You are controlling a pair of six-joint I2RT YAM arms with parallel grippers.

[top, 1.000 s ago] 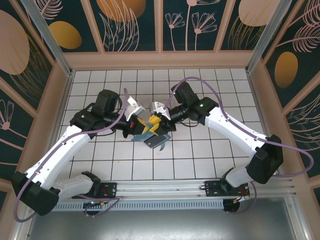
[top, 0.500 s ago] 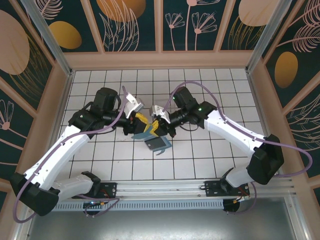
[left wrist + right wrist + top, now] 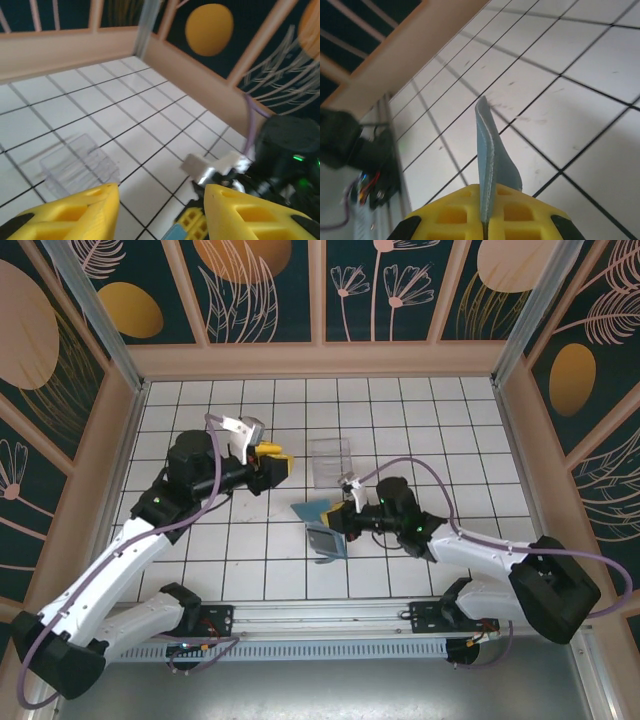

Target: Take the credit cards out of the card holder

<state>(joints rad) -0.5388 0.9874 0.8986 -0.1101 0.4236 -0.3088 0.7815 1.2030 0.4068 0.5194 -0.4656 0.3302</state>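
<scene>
The teal-blue card holder [image 3: 314,511] hangs part-open just over the tiles at the middle of the floor, its darker lower half [image 3: 325,538] towards me. My right gripper [image 3: 345,521] is shut on its edge. In the right wrist view the holder's thin edge [image 3: 487,145] stands upright, pinched between the yellow fingers [image 3: 445,215] of the right gripper [image 3: 485,202]. My left gripper [image 3: 274,466] is open and holds nothing, up and to the left of the holder, clear of it. In its own view the left gripper [image 3: 160,194] has tile, a yellow fingertip of the right gripper and a bit of the holder between its jaws. The credit cards are hidden.
A clear plastic slotted stand [image 3: 330,460] sits on the tiles just beyond the holder, also seen as the clear stand [image 3: 75,164] in the left wrist view. The wooden walls [image 3: 320,360] ring the tiled floor. The right arm's dark wrist [image 3: 290,155] lies to the right of the left gripper.
The left gripper opened, let go and moved up and towards the far wall. The right gripper shut on the card holder and carried it nearer and to the right, uncovering the clear stand.
</scene>
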